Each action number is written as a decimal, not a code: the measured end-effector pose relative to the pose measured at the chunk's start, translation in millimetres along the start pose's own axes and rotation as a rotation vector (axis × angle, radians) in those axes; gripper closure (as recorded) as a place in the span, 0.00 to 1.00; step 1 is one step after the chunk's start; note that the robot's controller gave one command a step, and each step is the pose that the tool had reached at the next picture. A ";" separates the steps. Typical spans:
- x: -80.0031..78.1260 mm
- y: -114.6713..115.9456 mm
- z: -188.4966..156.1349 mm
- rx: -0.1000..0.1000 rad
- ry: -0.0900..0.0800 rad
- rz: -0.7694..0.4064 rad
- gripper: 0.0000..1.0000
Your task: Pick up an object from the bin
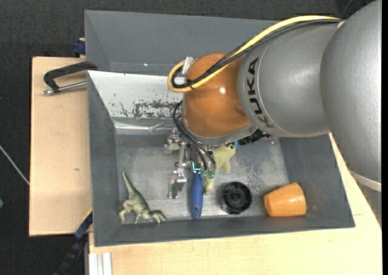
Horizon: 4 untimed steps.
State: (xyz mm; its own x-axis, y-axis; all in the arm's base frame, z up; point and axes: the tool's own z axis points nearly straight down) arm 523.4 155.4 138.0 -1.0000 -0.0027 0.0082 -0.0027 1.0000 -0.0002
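My gripper hangs under the orange wrist cover, low over the middle of the bin floor. It is open, with one metal finger on the left and the other beside a pale yellow piece. A blue pen-shaped tool lies lengthwise near the front wall. Its upper end sits in the gap between the fingers, and whether they touch it I cannot tell. A black round knob lies just right of the blue tool.
A green toy dinosaur stands in the front left corner. An orange cup-shaped block lies at the front right. The arm and its orange cover hide the back right of the bin.
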 end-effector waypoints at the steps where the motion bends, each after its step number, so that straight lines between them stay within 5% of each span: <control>1: -2.2 -0.9 -4.6 -0.002 -0.008 0.003 1.00; 2: -48.6 53.0 -108.7 -0.010 -0.024 0.111 1.00; 3: -39.2 16.1 -14.0 0.002 -0.004 -0.210 1.00; 4: -40.2 17.4 -16.4 -0.001 -0.009 -0.210 0.00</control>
State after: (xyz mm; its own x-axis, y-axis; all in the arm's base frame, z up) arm 563.7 172.9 154.0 -0.9774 -0.2116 -0.0006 -0.2116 0.9774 0.0012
